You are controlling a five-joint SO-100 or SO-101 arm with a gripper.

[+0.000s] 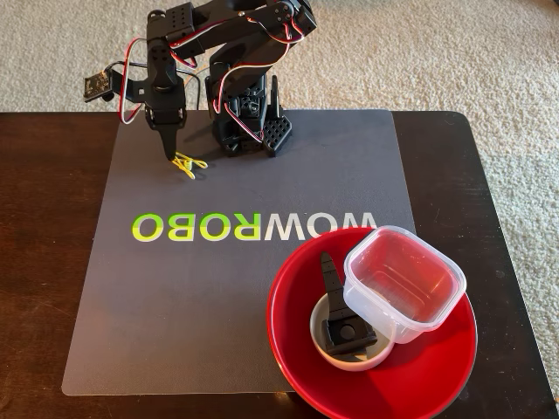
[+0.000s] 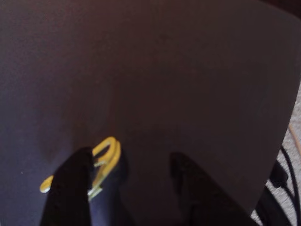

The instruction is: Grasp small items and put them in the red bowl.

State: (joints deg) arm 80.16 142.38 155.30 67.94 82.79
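Red bowl (image 1: 419, 384) at 5 o'clock held tub (image 1: 403, 284), white bowl (image 1: 351, 356), bracket (image 1: 339, 305); yellow paper clips (image 1: 187, 164) at 11 o'clock left; gripper (image 2: 131, 162) was open, straddling them.

The fixed view looks down steeply across the grey mat (image 1: 218, 288) from the table's side opposite the arm, taking in the whole workspace, while the wrist view hangs close above the mat, sharing only the yellow paper clips (image 1: 187, 165) (image 2: 104, 157).

blurred gripper (image 2: 134, 181) apparently spread, yellow paper clips (image 2: 104, 157)
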